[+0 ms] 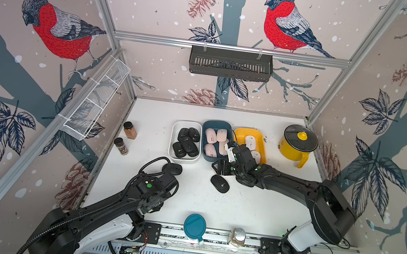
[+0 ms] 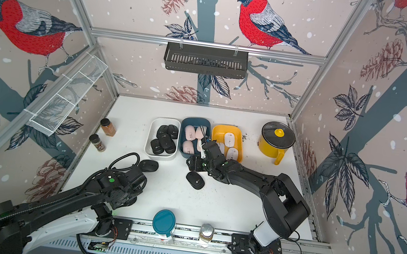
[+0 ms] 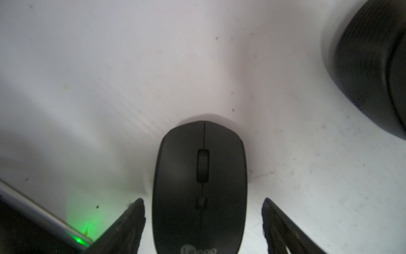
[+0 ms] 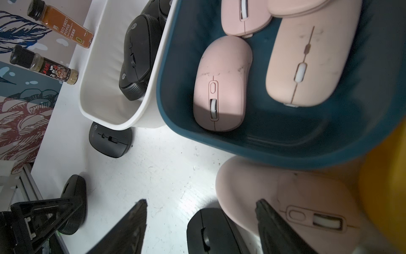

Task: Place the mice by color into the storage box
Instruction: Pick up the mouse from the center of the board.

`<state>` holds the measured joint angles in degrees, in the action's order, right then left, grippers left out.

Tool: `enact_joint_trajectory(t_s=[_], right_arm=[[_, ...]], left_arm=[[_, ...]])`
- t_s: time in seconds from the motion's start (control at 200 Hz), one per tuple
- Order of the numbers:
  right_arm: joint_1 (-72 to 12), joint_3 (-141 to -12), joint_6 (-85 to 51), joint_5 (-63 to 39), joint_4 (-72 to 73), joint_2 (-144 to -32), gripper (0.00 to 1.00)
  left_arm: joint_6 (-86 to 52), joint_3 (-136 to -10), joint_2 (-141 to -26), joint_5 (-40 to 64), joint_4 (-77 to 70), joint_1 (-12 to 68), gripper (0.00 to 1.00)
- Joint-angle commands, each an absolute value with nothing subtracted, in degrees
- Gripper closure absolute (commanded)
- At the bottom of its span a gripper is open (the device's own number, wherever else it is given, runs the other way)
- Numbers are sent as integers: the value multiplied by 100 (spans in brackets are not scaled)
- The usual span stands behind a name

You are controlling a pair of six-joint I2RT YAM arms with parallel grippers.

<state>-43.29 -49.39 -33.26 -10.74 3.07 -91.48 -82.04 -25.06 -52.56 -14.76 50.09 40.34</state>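
The left gripper (image 3: 203, 211) has its jaws apart on either side of a black mouse (image 3: 200, 176) lying flat on the white table (image 3: 87, 77). A sliver of table shows on each side, so nothing is pinched yet. In both top views that mouse is hidden under the arm, left of centre and low in the frame.

I'd guess it is light, with a stiff plastic shell. The domed matte back would let the jaws slide up and off, so the hold belongs low on the two long sides, about mid-body, behind the scroll wheel (not on the buttons). It should go in the white box (image 1: 171, 139), mid-frame, with the other black ones.

A second black mouse (image 1: 172, 168) and a third (image 1: 219, 183) lie loose. The right gripper (image 4: 201, 211) is also spread, clamping nothing. A pink mouse (image 4: 252, 182) sits against one finger, by the blue box (image 4: 274, 154); I can't tell whether they touch.
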Motion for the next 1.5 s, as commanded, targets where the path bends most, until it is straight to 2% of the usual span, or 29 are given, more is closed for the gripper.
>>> enact_joint_trajectory(t_s=[0.0, 0.435, 0.861, 1.086, 1.346, 1.496], right_arm=[[-4323, -5003, -3399, -1140, 417, -9193, 22], [-4291, -5107, -3473, -1186, 230, -9362, 22], [-4253, -5137, -3516, -1230, 217, -9378, 23], [-4239, -5133, -3525, -1187, 181, -9385, 23], [-4232, -5159, -3569, -1204, 194, -9412, 23], [-4236, -5168, -3573, -1195, 168, -9411, 23]], left_arm=[[-7940, -2480, -5342, -1569, 4867, 4039, 17], [-7414, -2355, -5741, -1512, 4214, 4023, 24], [-7236, -2549, -6045, -1784, 4368, 4021, 32], [-7162, -2584, -6250, -1708, 4448, 4020, 33], [-7143, -2691, -6854, -1520, 4479, 4025, 40], [-7120, -2701, -6755, -1543, 4378, 4021, 44]])
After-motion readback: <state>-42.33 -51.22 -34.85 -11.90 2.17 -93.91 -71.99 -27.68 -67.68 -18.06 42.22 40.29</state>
